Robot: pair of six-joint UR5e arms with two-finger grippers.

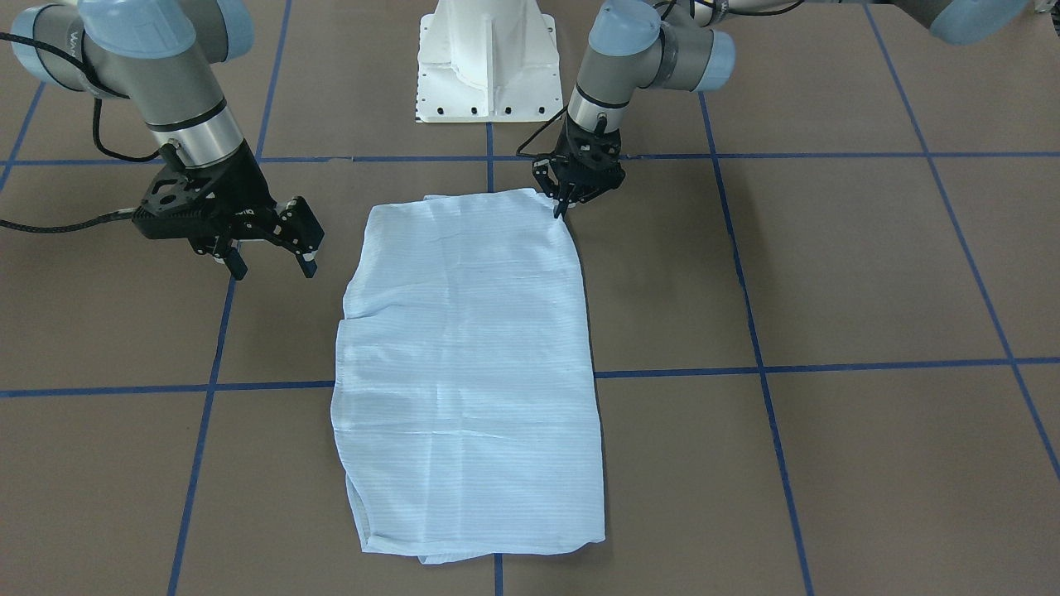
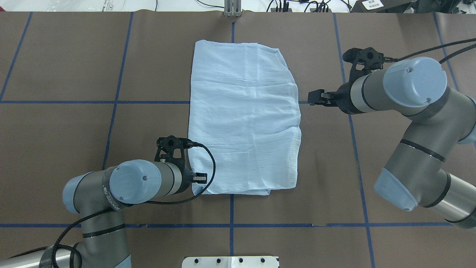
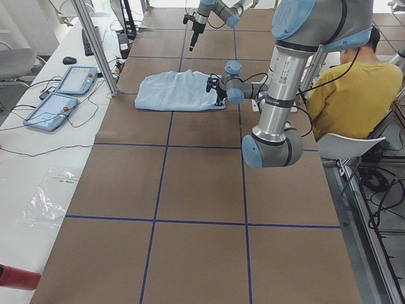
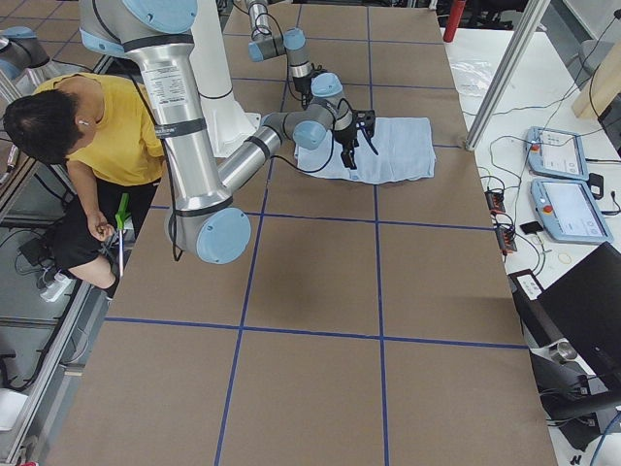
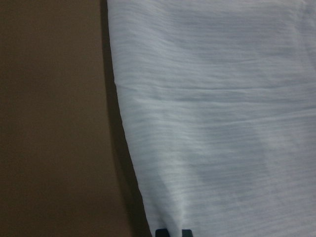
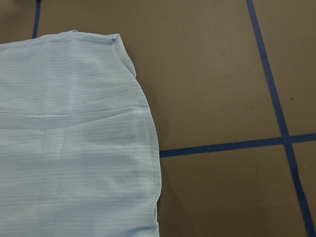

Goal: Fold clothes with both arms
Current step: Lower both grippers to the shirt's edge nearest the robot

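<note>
The shirt [image 2: 243, 119] lay flat in the middle of the bench [image 2: 74, 149], folded into a tall, slightly wrinkled rectangle. No sleeve, collar, button or neck tag showed in any view, so the sleeves and sides appeared to be tucked in, and the task looked well past its halfway mark. What seemed left was to bring one short end over the other, once or twice, to make a compact packet. The long axis ran straight away from the robot, roughly along the blue tape line at the bench's centre. One short end sat near the robot's base, and the other, with a rounded corner on the robot's right, lay on the far side. With the collar hidden, which end was the neck could not be told. The left pincer [image 1: 563, 207] stood low at the near left corner with its fingers drawn together at the cloth's edge; whether fabric was pinched between them could not be made out. The right pincer [image 1: 274, 267] hung with its fingers spread apart, just beside the shirt's right edge and clear of it.
</note>
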